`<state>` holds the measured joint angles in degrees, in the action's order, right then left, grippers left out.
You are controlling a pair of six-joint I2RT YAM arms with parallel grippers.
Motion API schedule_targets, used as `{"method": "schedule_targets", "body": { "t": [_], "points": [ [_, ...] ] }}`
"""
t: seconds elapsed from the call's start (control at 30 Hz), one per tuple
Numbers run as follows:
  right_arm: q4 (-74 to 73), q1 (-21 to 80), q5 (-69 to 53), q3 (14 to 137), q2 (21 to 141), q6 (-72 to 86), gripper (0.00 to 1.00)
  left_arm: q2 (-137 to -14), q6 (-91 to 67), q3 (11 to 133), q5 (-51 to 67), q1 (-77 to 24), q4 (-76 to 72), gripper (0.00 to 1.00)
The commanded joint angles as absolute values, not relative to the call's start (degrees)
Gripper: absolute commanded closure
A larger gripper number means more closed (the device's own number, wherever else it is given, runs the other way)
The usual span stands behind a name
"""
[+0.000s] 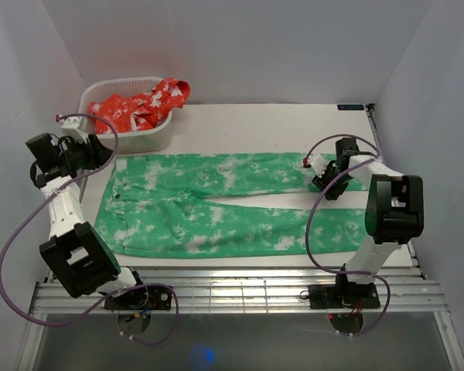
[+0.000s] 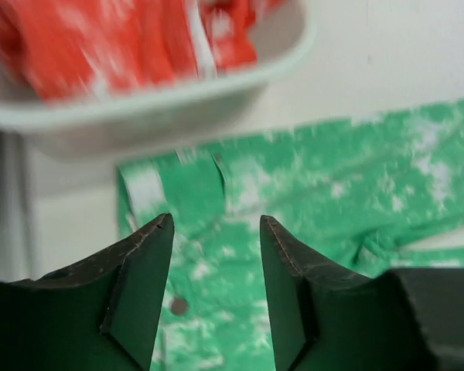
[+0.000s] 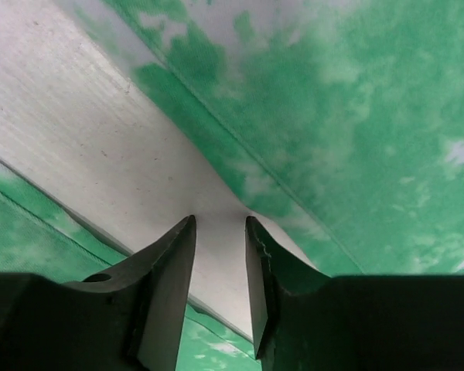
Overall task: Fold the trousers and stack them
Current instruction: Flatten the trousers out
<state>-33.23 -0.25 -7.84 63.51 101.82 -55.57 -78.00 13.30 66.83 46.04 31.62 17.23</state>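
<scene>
Here, at the far left of the top view, the left arm reaches up along the table edge, and the left gripper (image 1: 100, 152) hangs just beside the upper corner of the waistband. In its wrist view the left gripper (image 2: 215, 220) has its jaws apart with nothing between them, and green cloth shows through the gap. A dark button (image 2: 178, 305) sits on the waistband below the left finger (image 2: 139, 278).

Behind that corner stands a white plastic basket (image 1: 131, 140) at the back left of the table (image 1: 255, 124), holding a crumpled red garment with white print (image 1: 139, 108) that spills over its right rim.

The trousers (image 1: 216, 205) lie flat across the middle of the table, waistband to the left and both legs running to the right. A narrow wedge of bare table shows between the legs.

Toward the right, the right gripper (image 1: 319, 176) is over the upper leg, near its hem end. In the right wrist view the right gripper (image 3: 220, 220) also has its jaws parted, gripping nothing. Its fingertips (image 3: 178, 247) point at the white strip of table (image 3: 100, 154) between the two legs, with green cloth (image 3: 356, 116) on either side. I cannot tell whether the tips touch the surface.
</scene>
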Motion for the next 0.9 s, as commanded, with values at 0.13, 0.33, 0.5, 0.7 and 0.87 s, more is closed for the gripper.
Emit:
{"method": "schedule_targets", "body": {
  "t": [0.13,0.33,0.5,0.7,0.87],
  "points": [
    [-36.6,1.8,-8.4,53.9,98.5,-57.9,0.7,-86.5,17.8,57.1,43.9,29.7,21.7,0.55],
    [-38.5,2.3,-8.8,50.6,94.7,-58.3,0.7,-94.6,19.9,56.4,37.9,29.4,21.6,0.6],
    [-42.5,0.8,-8.9,53.4,86.9,-58.0,0.55,-99.0,20.9,57.0,29.6,30.1,22.1,0.64],
    [-54.0,-6.1,-9.0,58.3,79.9,-62.1,0.36,-96.1,25.4,58.7,29.8,32.5,25.5,0.6],
    [-61.2,-12.0,-8.5,55.4,74.5,-68.0,0.46,-83.0,30.4,59.7,40.1,30.2,31.7,0.45]
  ]
}}
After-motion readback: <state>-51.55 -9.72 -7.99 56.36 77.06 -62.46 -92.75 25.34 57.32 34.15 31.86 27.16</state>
